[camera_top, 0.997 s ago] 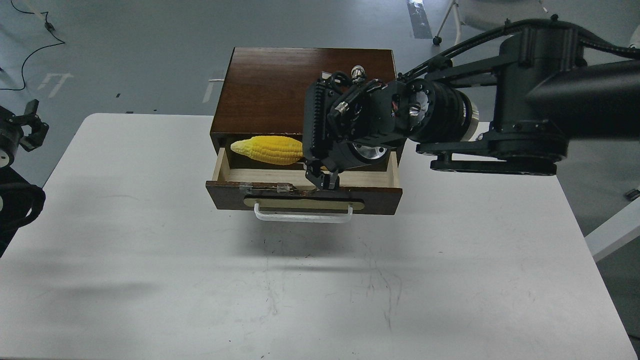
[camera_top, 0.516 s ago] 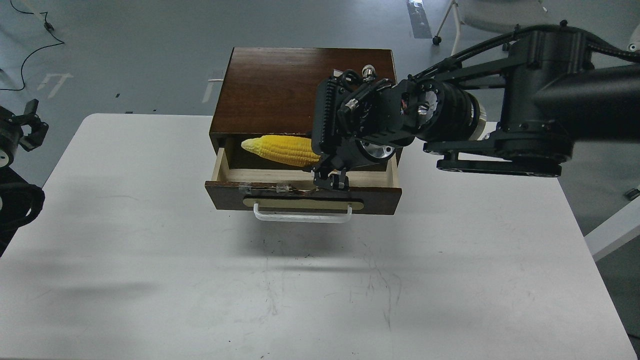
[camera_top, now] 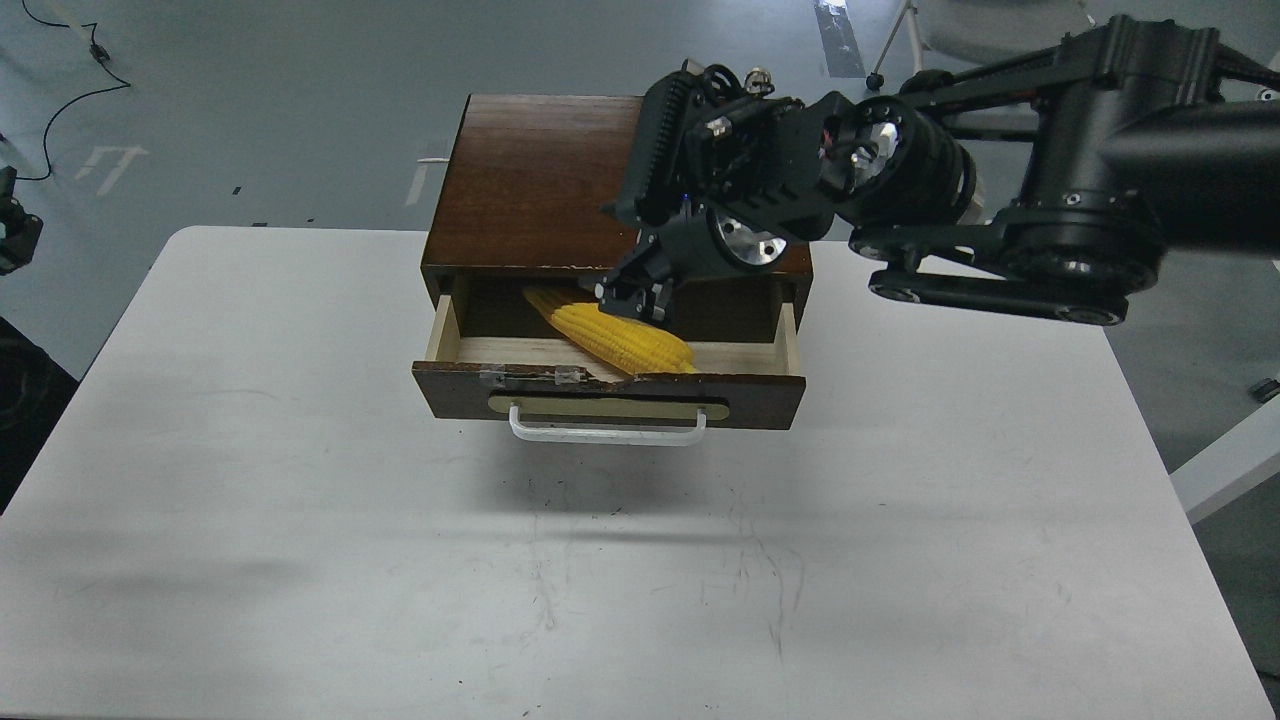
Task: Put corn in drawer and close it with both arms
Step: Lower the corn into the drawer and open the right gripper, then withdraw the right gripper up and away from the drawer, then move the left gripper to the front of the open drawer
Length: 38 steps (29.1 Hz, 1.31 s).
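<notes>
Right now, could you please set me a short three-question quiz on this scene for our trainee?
1. True or false: the corn lies in the open drawer.
2. Which arm's pincer hangs just above the corn: A) left, B) right?
3. Fill in: the drawer's white ____ faces the robot.

Key:
1. True; it lies slantwise, its thick end against the front board.
2. B; the right pincer is over the corn, and whether it touches cannot be told.
3. handle.
</notes>
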Each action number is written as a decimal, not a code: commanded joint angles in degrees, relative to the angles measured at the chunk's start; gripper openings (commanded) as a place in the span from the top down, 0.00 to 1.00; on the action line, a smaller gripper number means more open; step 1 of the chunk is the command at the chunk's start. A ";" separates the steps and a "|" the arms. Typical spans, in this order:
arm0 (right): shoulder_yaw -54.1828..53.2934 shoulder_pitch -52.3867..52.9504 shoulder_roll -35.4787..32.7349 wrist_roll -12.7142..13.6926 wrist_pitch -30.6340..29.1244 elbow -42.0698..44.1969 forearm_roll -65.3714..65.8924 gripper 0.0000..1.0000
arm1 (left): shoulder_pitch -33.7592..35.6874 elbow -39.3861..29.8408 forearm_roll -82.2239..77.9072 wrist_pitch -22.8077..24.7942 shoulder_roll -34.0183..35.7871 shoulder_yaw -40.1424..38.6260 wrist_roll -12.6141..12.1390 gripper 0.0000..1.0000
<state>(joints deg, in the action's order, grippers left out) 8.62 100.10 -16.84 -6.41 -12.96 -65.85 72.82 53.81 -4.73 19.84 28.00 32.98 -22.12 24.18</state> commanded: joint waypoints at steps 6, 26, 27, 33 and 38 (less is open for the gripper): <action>-6.68 -1.92 -8.56 -0.27 -4.00 12.15 -33.88 0.01 | 8.33 -0.72 -4.11 0.00 -3.44 7.44 2.09 0.92; -23.20 -26.16 -25.34 0.00 -7.78 21.29 -79.93 0.01 | 30.30 -15.79 -41.18 0.00 -11.52 16.49 3.33 1.00; -23.64 -26.88 -25.43 0.00 -7.78 21.38 -79.94 0.01 | 30.30 -17.49 -41.72 0.00 -11.79 16.49 3.24 1.00; -26.98 -31.19 -25.52 -0.88 -8.48 24.27 -79.94 0.00 | 30.92 -33.30 -56.03 0.00 -15.05 15.97 3.24 1.00; -27.25 -32.15 -25.43 -3.07 -11.03 28.66 -80.20 0.00 | 31.71 -56.55 -76.47 0.00 -11.02 14.30 3.50 1.00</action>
<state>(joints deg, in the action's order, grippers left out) -18.54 68.57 -42.35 -8.13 -22.69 -39.77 -7.18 85.43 -46.54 -43.36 28.01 18.57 -6.39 27.42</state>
